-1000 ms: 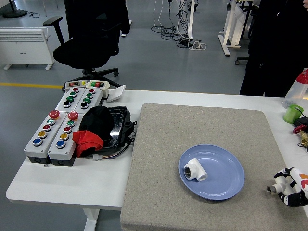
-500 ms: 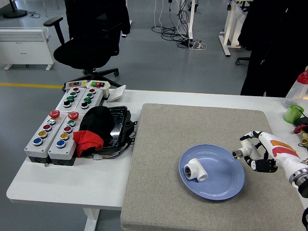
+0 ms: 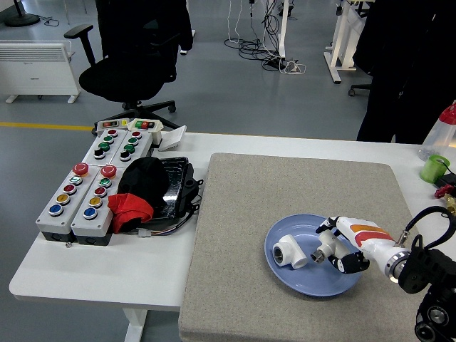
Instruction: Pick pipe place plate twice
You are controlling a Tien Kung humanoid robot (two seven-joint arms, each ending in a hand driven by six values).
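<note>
Plate [image 3: 335,281], blue, sat at the lower right of the frame on a grey mat [image 3: 249,214] covering the white desk [image 3: 85,274]. One white pipe fitting [image 3: 290,251] already lay on the plate's left half. The right hand [image 3: 336,251] hovered over the plate's middle, fingers curled around a second pipe fitting [image 3: 325,251] just beside the first. The left hand was not in view. To finish this step well, I judged the hand should lower until the piece rests flat on the plate, clear of the first fitting, before the fingers loosen, so that neither piece gets nudged toward the rim. A button box [image 3: 92,185] stood at the left of the frame, well apart.
</note>
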